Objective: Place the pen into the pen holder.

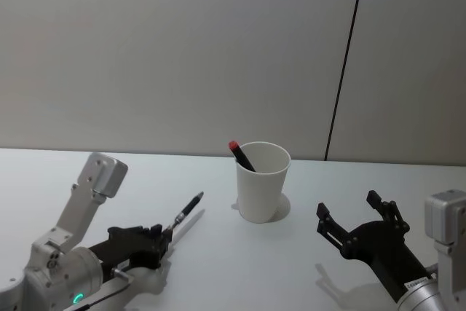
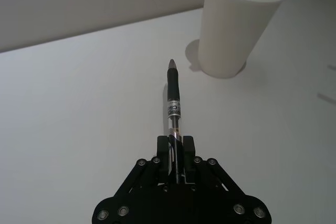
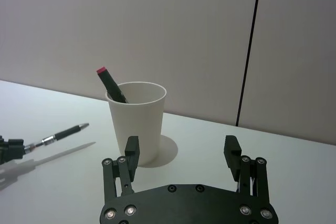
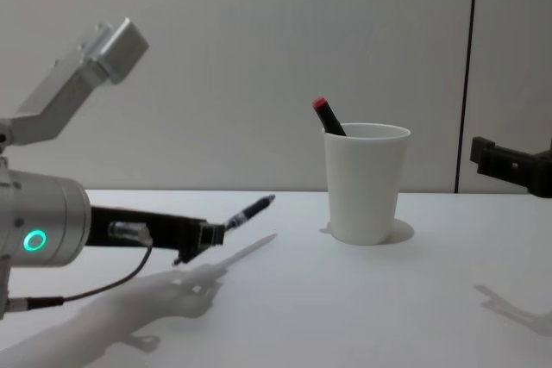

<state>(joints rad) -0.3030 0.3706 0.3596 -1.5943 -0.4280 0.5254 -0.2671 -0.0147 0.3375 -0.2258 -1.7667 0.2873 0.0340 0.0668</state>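
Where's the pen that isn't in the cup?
In the head view the pen is clamped in the left gripper, off the table, left of the pen holder; the right gripper hangs open on its right.

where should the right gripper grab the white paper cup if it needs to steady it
Probably the mid-wall of the pen holder, with the open right gripper coming in level from the robot's right. It stands upright and tapers downward, and the red-capped pen leans on its left rim, clear of that side.
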